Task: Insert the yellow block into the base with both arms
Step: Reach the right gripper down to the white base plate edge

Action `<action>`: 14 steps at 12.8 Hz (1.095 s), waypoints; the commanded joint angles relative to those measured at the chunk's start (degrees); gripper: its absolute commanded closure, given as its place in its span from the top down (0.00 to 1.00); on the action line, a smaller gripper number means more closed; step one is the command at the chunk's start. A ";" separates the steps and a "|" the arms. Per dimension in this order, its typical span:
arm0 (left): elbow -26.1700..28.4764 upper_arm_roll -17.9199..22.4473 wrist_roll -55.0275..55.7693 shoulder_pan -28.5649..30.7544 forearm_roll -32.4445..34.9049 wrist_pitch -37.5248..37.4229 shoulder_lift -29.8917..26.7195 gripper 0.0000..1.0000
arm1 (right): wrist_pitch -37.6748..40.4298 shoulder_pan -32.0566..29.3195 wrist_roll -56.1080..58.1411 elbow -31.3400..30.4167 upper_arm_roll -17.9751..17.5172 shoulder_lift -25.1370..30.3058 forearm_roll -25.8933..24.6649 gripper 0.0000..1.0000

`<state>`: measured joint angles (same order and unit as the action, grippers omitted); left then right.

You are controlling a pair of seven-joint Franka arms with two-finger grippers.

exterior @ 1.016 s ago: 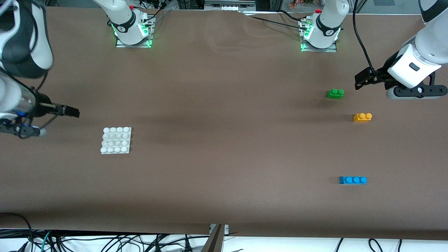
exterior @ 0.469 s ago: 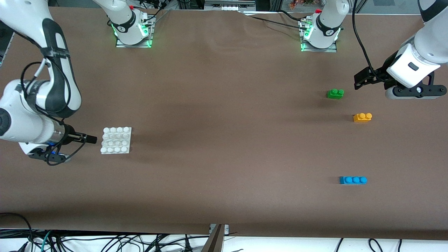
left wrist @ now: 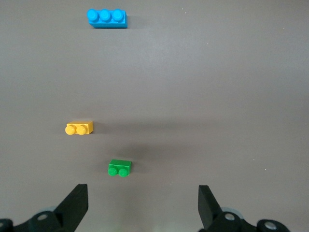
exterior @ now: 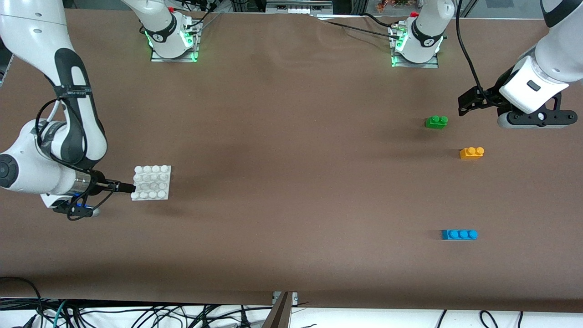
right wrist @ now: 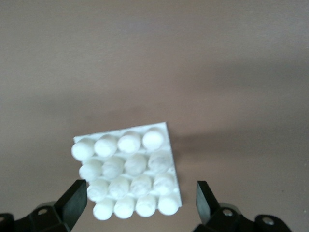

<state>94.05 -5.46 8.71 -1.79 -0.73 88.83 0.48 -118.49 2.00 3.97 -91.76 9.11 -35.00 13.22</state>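
The yellow block [exterior: 472, 153] lies on the brown table toward the left arm's end; the left wrist view also shows the yellow block [left wrist: 79, 128]. My left gripper [exterior: 469, 102] hangs open and empty above the table beside the green brick [exterior: 436, 121], apart from the yellow block. From its own camera the left gripper [left wrist: 143, 205] has only bare table between its fingers. The white studded base [exterior: 151, 182] lies toward the right arm's end. My right gripper [exterior: 127, 187] stands open near the edge of the base [right wrist: 128, 169], still well above the table.
A green two-stud brick [left wrist: 119, 167] sits just farther from the front camera than the yellow block. A blue three-stud brick [exterior: 459, 234] lies nearer the front camera. The arm bases [exterior: 173, 41] stand along the table's top edge.
The right arm has swung in from the table's end and lowered, bringing its open gripper toward the base's edge. The left gripper has drifted slightly. No brick moved.
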 commanded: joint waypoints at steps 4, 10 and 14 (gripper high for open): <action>-0.89 -0.52 0.61 -0.14 1.25 -0.94 -0.04 1.00 | -3.32 -0.95 2.79 -2.63 -0.50 -2.01 4.86 1.00; -0.89 -0.61 0.52 -0.14 1.25 -0.94 -0.04 1.00 | -9.30 -0.69 7.36 -9.22 -1.20 -1.74 8.92 1.00; -1.15 -1.74 0.61 -0.32 1.43 -0.94 -0.13 1.00 | -8.69 -0.95 10.26 -9.58 -1.20 -1.83 9.01 1.00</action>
<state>94.00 -6.13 8.71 -1.83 -0.73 88.81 0.48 -126.79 1.54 11.39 -100.08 8.26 -37.91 20.89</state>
